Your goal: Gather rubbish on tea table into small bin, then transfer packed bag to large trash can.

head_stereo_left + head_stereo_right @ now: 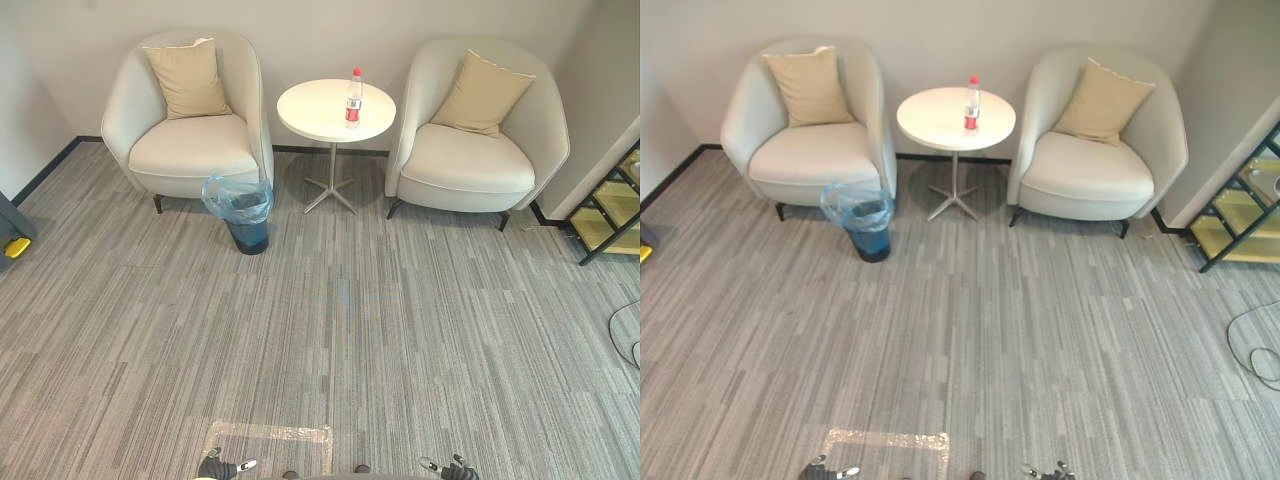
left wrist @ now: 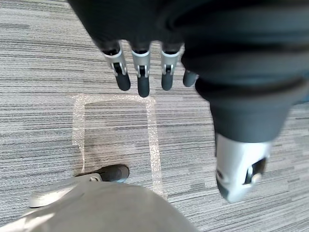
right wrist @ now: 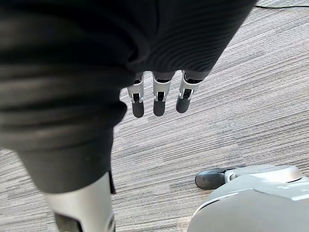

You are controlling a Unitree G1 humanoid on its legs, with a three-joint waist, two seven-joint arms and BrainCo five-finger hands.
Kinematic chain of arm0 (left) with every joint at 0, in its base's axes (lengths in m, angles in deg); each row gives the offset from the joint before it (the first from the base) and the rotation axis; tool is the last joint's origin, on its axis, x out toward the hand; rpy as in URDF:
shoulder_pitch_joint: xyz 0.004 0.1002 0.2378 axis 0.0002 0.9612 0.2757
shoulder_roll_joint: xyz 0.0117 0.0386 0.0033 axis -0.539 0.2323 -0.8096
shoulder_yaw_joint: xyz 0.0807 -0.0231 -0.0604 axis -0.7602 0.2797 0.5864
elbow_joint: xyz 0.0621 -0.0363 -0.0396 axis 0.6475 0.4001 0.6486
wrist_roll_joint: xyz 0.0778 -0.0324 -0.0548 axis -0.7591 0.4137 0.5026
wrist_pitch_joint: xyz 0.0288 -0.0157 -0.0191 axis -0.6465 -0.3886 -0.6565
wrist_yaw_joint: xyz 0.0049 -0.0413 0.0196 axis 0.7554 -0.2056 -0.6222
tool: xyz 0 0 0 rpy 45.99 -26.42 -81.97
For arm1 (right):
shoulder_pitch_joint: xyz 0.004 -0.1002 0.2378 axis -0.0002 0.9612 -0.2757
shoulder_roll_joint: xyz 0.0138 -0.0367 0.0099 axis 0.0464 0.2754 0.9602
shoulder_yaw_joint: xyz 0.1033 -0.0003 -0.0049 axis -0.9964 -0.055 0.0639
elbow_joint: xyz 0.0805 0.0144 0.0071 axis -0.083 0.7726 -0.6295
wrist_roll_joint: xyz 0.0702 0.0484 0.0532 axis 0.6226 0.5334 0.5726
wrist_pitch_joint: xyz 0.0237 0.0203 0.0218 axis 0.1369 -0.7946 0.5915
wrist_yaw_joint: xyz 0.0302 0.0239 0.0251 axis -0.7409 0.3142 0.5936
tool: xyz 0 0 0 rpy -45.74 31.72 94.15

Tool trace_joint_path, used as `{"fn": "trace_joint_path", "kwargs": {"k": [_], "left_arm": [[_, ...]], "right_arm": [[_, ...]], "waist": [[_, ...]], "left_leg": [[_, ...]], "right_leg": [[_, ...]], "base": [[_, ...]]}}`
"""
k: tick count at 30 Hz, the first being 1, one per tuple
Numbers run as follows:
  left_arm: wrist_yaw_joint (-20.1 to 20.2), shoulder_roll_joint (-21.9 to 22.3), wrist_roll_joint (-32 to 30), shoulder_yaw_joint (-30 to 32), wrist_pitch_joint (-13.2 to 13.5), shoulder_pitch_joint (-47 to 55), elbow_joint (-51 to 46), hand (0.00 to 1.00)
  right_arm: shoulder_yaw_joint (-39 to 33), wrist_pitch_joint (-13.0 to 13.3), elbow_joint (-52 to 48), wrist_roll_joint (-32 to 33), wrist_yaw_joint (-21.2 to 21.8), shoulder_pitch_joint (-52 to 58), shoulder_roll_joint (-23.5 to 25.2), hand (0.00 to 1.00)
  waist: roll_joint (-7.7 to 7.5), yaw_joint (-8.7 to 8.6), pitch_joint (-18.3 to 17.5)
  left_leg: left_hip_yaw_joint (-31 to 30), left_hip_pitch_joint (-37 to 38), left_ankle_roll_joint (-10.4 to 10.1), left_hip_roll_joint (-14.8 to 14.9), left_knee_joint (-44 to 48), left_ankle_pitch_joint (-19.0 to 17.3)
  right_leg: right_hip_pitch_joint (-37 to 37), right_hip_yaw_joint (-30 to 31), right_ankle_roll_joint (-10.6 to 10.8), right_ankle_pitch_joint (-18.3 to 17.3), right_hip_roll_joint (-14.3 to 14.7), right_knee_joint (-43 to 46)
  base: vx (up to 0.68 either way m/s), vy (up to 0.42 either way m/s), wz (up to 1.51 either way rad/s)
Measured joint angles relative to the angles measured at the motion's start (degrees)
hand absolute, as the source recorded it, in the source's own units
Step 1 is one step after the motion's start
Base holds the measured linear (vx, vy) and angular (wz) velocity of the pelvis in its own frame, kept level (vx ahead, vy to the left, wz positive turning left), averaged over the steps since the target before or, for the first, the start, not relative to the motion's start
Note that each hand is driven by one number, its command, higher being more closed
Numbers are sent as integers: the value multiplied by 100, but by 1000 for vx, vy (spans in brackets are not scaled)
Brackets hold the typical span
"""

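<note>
Clear plastic bottle (image 1: 353,98) stands on round, smooth white table (image 1: 312,112).

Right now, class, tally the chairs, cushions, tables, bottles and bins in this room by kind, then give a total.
Chairs: 2
Cushions: 2
Table: 1
Bottle: 1
Bin: 1
Total: 7

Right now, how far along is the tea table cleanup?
Nothing looks done: the bottle stands on the tea table, the bagged small bin beside an armchair. The left hand and right hand hang empty, fingers relaxed, over carpet. Binning the bottle and moving the bag remain.
</note>
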Motion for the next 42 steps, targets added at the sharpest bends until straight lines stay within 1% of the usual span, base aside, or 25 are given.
{"fn": "trace_joint_path", "kwargs": {"k": [12, 15, 17, 18, 19, 20, 21, 22, 23, 24, 25, 26, 28, 29, 30, 31, 32, 33, 34, 35, 36, 37, 39, 40, 42], "left_arm": [[3, -30, 11, 53, -7, -22, 42, 0], [-5, -33, 66, 169, -9, -73, 19, 0], [-7, -21, 113, 304, -12, -109, -91, 0], [-7, -2, 114, 419, -15, -91, -179, 0], [-6, -1, 115, 459, -14, -70, -206, 0], [-4, 8, 143, 613, -13, -43, -318, 0], [-16, 74, 223, 757, -9, 6, -456, 0], [-34, 113, 229, 830, -10, 24, -491, 0], [-95, 201, 246, 942, -8, 58, -543, 0], [-97, 233, 397, 972, -7, 71, -543, 0], [-98, 235, 455, 968, -7, 70, -543, 0], [-105, 241, 506, 956, -8, 71, -542, 0], [-109, 255, 553, 924, -10, 72, -528, 0], [-112, 279, 545, 804, -10, 72, -506, 0], [-108, 229, 539, 703, -6, 17, -419, 0], [-109, 204, 539, 681, -9, 18, -398, 0], [-106, 124, 533, 673, -10, 12, -382, 0], [-107, 120, 545, 697, -11, 7, -382, 0], [-120, 140, 560, 728, -13, 9, -387, 0], [-118, 130, 561, 717, -14, 18, -393, 0], [-118, 122, 557, 710, -19, 28, -393, 0], [-117, 95, 550, 699, -40, 22, -396, 0], [-117, 90, 542, 701, -50, 4, -403, 0], [-116, 96, 544, 701, -56, -28, -408, 0], [-110, 200, 545, 684, -47, -130, -409, 0]], "right_arm": [[-39, -1, 32, 101, -5, -5, 43, 0], [-127, 7, -30, 270, -6, -10, 96, 0], [-207, 51, -58, 445, -6, -11, 128, 0], [-252, 54, -72, 462, -11, -4, 148, 0], [-256, 54, -73, 465, -14, -5, 158, 0], [-276, 52, -79, 470, -18, -3, 194, 0], [-282, 47, -147, 477, -20, 10, 186, 0], [-281, 47, -221, 477, -21, 5, 179, 0], [-284, 53, -342, 485, -27, 58, 153, 0], [-285, 45, -389, 513, -37, 59, 135, 0], [-287, 47, -415, 557, -41, 59, 133, 0], [-293, 46, -420, 671, -56, 54, 134, 0], [-326, 47, -427, 697, -64, 54, 119, 0], [-372, 47, -420, 694, -69, 51, 63, 0], [-366, 46, -373, 692, -86, 14, 75, 0], [-369, 46, -356, 688, -87, 0, 80, 0], [-422, 42, -258, 647, -88, -56, 127, 0], [-446, 41, -262, 644, -83, -53, 142, 0], [-464, 43, -273, 642, -70, -31, 164, 0], [-462, 46, -284, 641, -55, -25, 132, 0], [-455, 48, -284, 641, -50, -26, 140, 0], [-392, 47, -323, 640, -35, -23, 171, 0], [-375, 41, -454, 617, -18, 21, 168, 0], [-376, 43, -518, 559, -10, 2, 128, 0], [-367, 49, -642, 411, -11, -46, 87, 0]], "waist": [[-64, 4, 7], [-88, -6, 103], [-111, -13, 264], [-122, 4, 296], [-143, 14, 312], [-207, 51, 363], [-181, 79, 387], [-182, 111, 421], [-111, 118, 445], [-76, 119, 432], [-66, 118, 438], [-56, 123, 438], [-1, 123, 415], [120, 160, 389], [97, 199, 325], [72, 201, 308], [-26, 207, 289], [-62, 209, 287], [-93, 238, 278], [-109, 229, 253], [-120, 214, 240], [-137, 174, 214], [-136, 156, 214], [-119, 153, 223], [72, 29, 323]], "left_leg": [[-27, -98, 3, -1, 19, 4], [-40, -341, -63, 5, 317, -72], [-25, -624, -147, 64, 1027, -415], [77, -816, -289, 122, 1559, -617], [135, -888, -340, 132, 1770, -659], [368, -1207, -375, 152, 2591, -679], [518, -1451, -389, 214, 3305, -666], [580, -1577, -392, 248, 3557, -679], [740, -1843, -254, 374, 4164, -805], [838, -2063, -175, 443, 4301, -964], [898, -2166, -172, 464, 4234, -984], [969, -2244, -184, 456, 3723, -956], [1018, -2246, -284, 414, 2556, -701], [920, -2155, -413, 447, 1779, -336], [921, -2140, -223, 285, 1740, -89], [917, -2172, -143, 231, 1776, -155], [994, -2267, 34, 72, 2017, -420], [1046, -2240, 87, 15, 2059, -498], [1200, -1979, 177, -100, 2001, -676], [1245, -1622, 213, -215, 1822, -755], [1272, -1459, 235, -248, 1743, -765], [1287, -1090, 285, -287, 1632, -857], [1276, -718, 294, -288, 1491, -958], [1225, -324, 283, -259, 1253, -978], [1202, 175, 278, 28, 1023, -975]], "right_leg": [[-37, -31, -1, -1, -1, 2], [-254, -87, -17, -163, -20, 326], [-367, -137, -66, -420, -23, 722], [-443, -106, -100, -644, -17, 940], [-464, -74, -112, -704, -20, 1015], [-475, -1, -157, -846, -79, 1228], [-473, 96, -197, -968, -106, 1425], [-457, 146, -224, -1023, -116, 1495], [-427, 227, -254, -1103, -116, 1564], [-428, 295, -241, -1127, -153, 1565], [-431, 340, -233, -1139, -188, 1548], [-426, 434, -205, -1156, -269, 1481], [-431, 551, -113, -1206, -335, 1384], [-411, 666, -24, -1231, -313, 1290], [-394, 874, 31, -1265, -402, 1149], [-398, 915, 61, -1276, -432, 1129], [-477, 1078, 213, -1361, -572, 1499], [-586, 1118, 332, -1459, -642, 1799], [-917, 1270, 516, -1582, -730, 2773], [-1236, 1337, 707, -1486, -751, 3829], [-1402, 1359, 875, -1373, -758, 4320], [-1789, 1304, 1024, -1062, -762, 5438], [-2099, 955, 866, -1062, -831, 6088], [-2398, 501, 635, -1257, -915, 6396], [-2684, -212, 318, -1540, -835, 5980]], "base": [[-3, -3, 0], [-35, -23, 13], [-50, -26, 11], [-68, -28, 6], [-90, -53, -6], [-59, -53, -21], [-29, -60, -27], [38, -1, -32], [65, 49, -35], [83, 80, -35], [123, 108, -34], [175, 147, -30], [220, 200, -31], [383, 340, -49], [333, 296, -49], [451, 309, -36], [313, 163, -14], [475, 239, -29], [392, 193, -35], [390, 190, -32], [477, 171, -12], [328, 93, -1], [347, 34, -6], [540, -21, -6], [532, -76, 10]]}}
